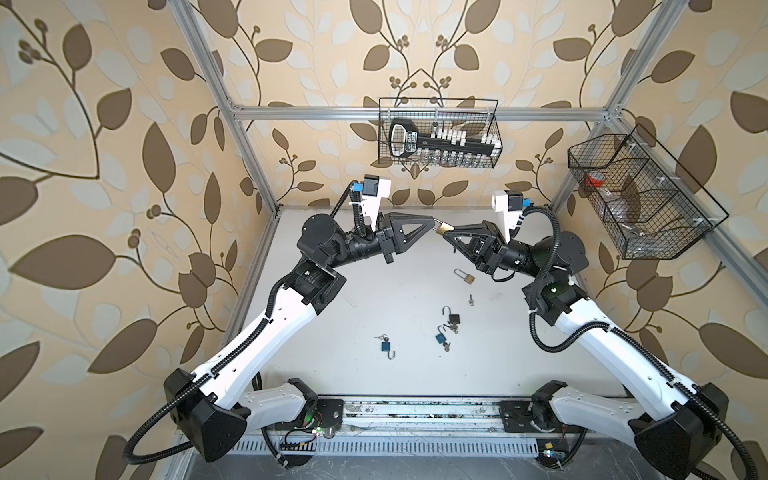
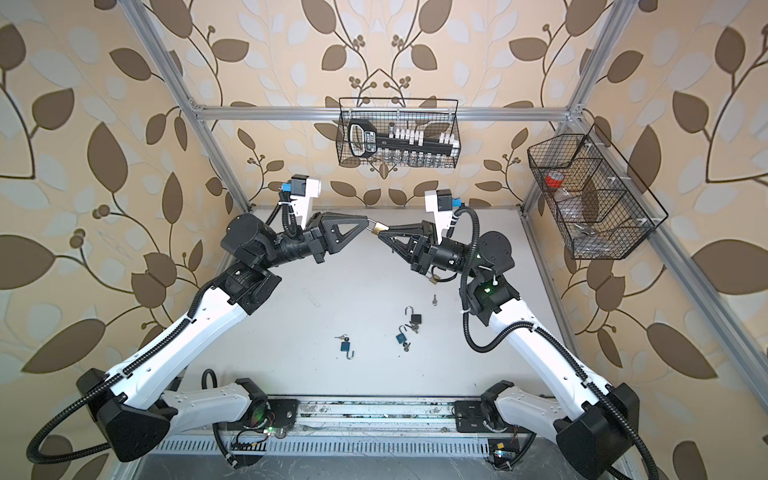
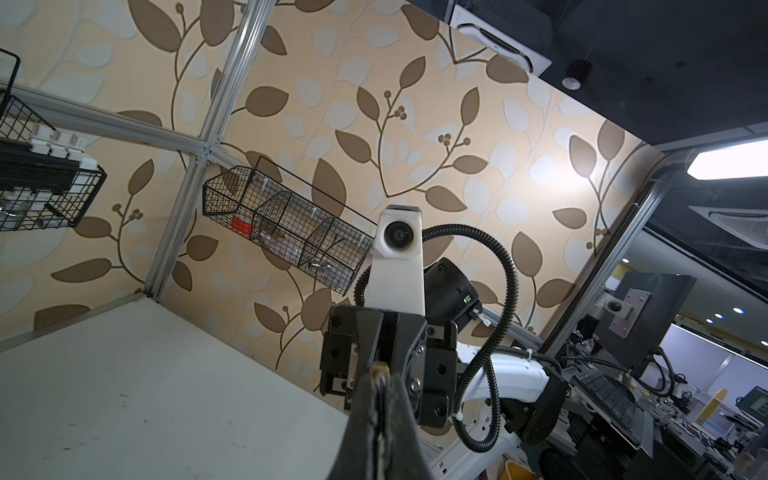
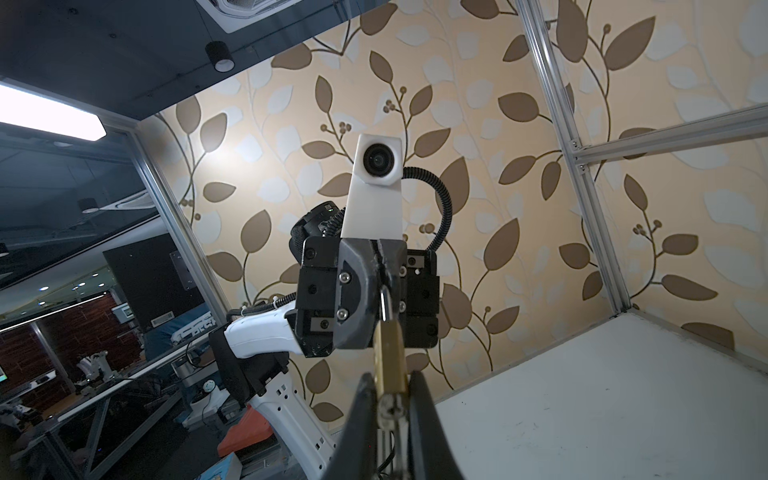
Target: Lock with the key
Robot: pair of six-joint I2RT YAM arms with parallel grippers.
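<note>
Middle of both top views, up off the white table: left gripper, reaching in from the left, clenched tight on the silver loop of the held brass padlock. Just to the right, on the same lock: right gripper, squeezing the gold body from both sides. So, one lock held in the air between two grippers, tip to tip.

Up close in the right wrist view: gold body pinched between two dark fingers, loop running off into the other gripper's shut tips. A small silver bit at the near end of the lock; cannot tell if key or only keyhole.

Lower middle of a top view, lying on the table, left to right:
- blue padlock, loop open, small keys just beside
- second blue padlock
- black padlock, loop open
- second brass padlock, long loop, under the right gripper
- loose key, alone between the second brass padlock and the black one, touching neither

Upper middle: back wire basket on the wall. Far right: side wire basket.
</note>
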